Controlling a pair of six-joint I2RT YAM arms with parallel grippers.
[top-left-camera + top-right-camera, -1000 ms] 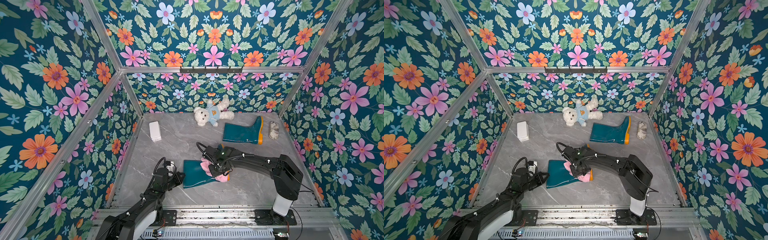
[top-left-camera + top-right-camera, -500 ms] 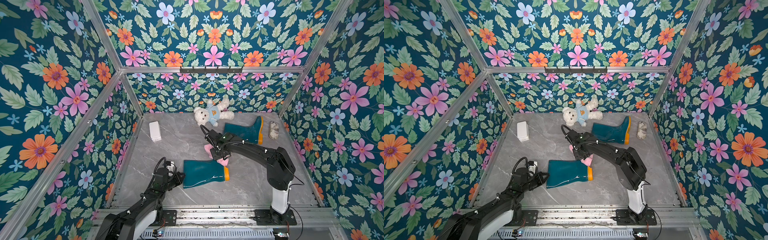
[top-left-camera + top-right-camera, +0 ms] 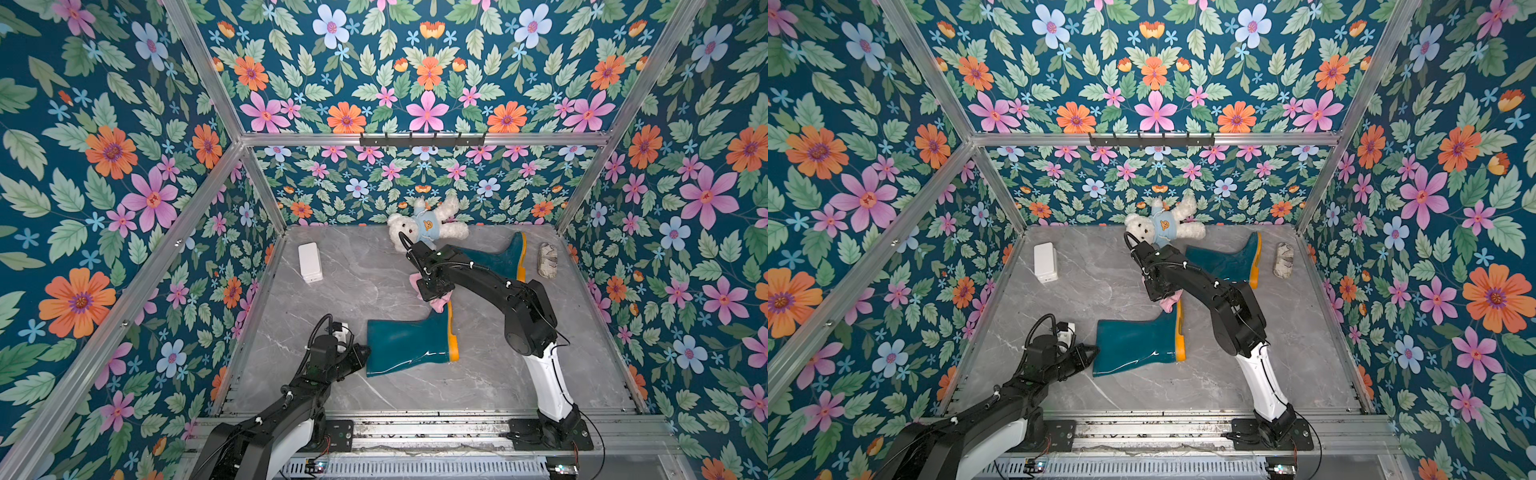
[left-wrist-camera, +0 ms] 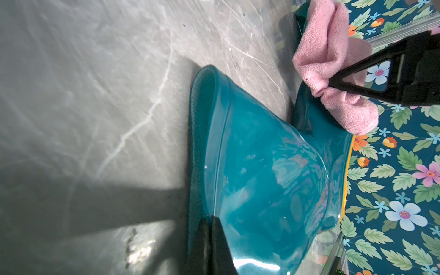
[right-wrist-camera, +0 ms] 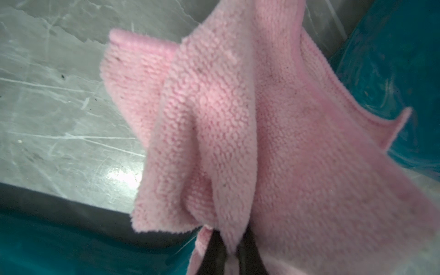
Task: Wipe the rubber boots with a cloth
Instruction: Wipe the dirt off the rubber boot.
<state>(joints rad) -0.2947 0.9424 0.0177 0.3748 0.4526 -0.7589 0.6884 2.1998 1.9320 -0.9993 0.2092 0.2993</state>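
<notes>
Two rubber boots [image 3: 1133, 345] lie on their sides on the counter [image 3: 353, 291]: the near boot [image 3: 409, 345] at 6 o'clock, the far boot [image 3: 494, 259] at 1 o'clock. The right fingers [image 5: 214, 257] pinch the bunched pink cloth [image 3: 439, 305], which hangs between the boots by the near boot's toe. The left fingers [image 4: 202, 247] are clamped narrow on the near boot's shaft rim, its 9 o'clock end.

The rubber boots [image 3: 407, 343] look like glossy, smooth rubber. The cloth [image 5: 238, 119] is matt, fuzzy looped pile. The tabletop [image 3: 353, 286] is marble-look, smooth and finely scratched. The teddy bear [image 3: 424, 226] is fluffy plush.
</notes>
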